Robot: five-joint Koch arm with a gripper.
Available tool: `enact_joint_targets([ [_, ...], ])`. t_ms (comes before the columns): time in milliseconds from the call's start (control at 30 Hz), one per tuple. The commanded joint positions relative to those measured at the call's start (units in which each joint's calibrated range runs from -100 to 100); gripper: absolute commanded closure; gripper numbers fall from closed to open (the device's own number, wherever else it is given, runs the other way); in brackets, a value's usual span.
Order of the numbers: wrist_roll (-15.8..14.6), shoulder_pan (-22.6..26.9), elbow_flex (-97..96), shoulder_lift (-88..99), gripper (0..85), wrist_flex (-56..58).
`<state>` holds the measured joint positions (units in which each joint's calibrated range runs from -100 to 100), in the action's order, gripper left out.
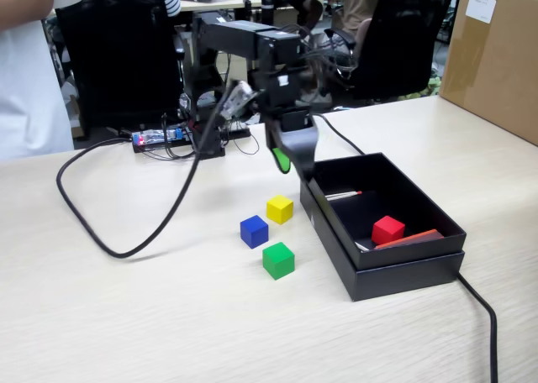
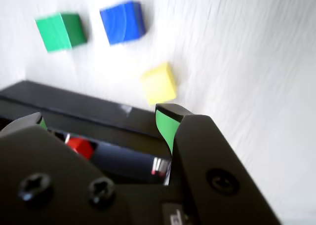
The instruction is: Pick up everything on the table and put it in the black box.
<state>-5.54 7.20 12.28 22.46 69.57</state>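
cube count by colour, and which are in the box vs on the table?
Red cube: 1, in the black box
Yellow cube: 1, on the table
Blue cube: 1, on the table
Green cube: 1, on the table
Total: 4 cubes, 1 boxed, 3 left.

one cube (image 1: 387, 229) in box (image 1: 395, 278), three cubes (image 1: 278, 259) left

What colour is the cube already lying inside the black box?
Red. The cube in the black box shows best in the fixed view.
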Motion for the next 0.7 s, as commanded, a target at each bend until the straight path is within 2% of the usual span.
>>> enact_joint_targets([
  [0, 2.64, -2.78, -1.22, 7.66, 39.0, -0.33],
  [200, 4.74, -5.52, -5.75, 0.43, 38.7, -1.71],
  [500, 4.4, -6.2, 4.95, -22.29, 39.6, -2.49],
  [667, 3.76, -6.3, 8.67, -28.14, 47.3, -2.4],
])
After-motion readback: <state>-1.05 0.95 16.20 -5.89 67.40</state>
